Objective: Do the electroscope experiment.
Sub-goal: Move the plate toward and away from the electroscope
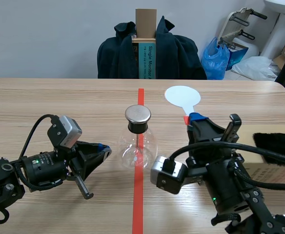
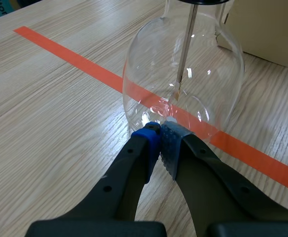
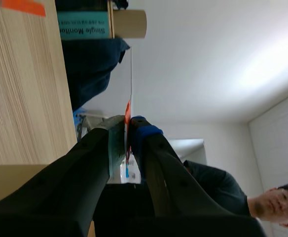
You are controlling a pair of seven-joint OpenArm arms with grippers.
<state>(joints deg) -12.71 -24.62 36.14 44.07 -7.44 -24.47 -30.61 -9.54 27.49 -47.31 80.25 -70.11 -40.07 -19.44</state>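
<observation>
flask (image 1: 138, 146): here we have it, clear and round-bellied, standing upright at the middle of the table (image 1: 59, 102), right on the orange-red tape line (image 1: 138, 204)
metal cap (image 1: 137, 114): flat and shiny, sitting on a black stopper (image 1: 137, 127) in the flask's neck, and we see nothing touching it
rod (image 2: 186, 44): from the left wrist we watch it hang straight down inside the glass, with a small strip (image 2: 176, 94) at its lower end
left gripper (image 1: 105, 151): down low over the table beside the flask; its fingers are pressed together pad to pad with nothing between them, and the tips sit just short of the glass wall, not touching it as far as we can tell
right gripper (image 1: 195, 118): raised on the flask's other side, fingers clamped on the handle of the white paddle (image 1: 182, 96)
paddle disc: it sticks out past the fingertips, farther from the robot than the flask and well apart from the metal cap; the right wrist gives it to us edge-on, a thin line between the two pads
black cloth (image 1: 278, 142): lying on a cardboard box (image 1: 272, 171) at the table's right edge
beyond the table: a dark jacket (image 1: 176, 56) hangs behind the far edge, and we spot a blue bag (image 1: 215, 61) near it
</observation>
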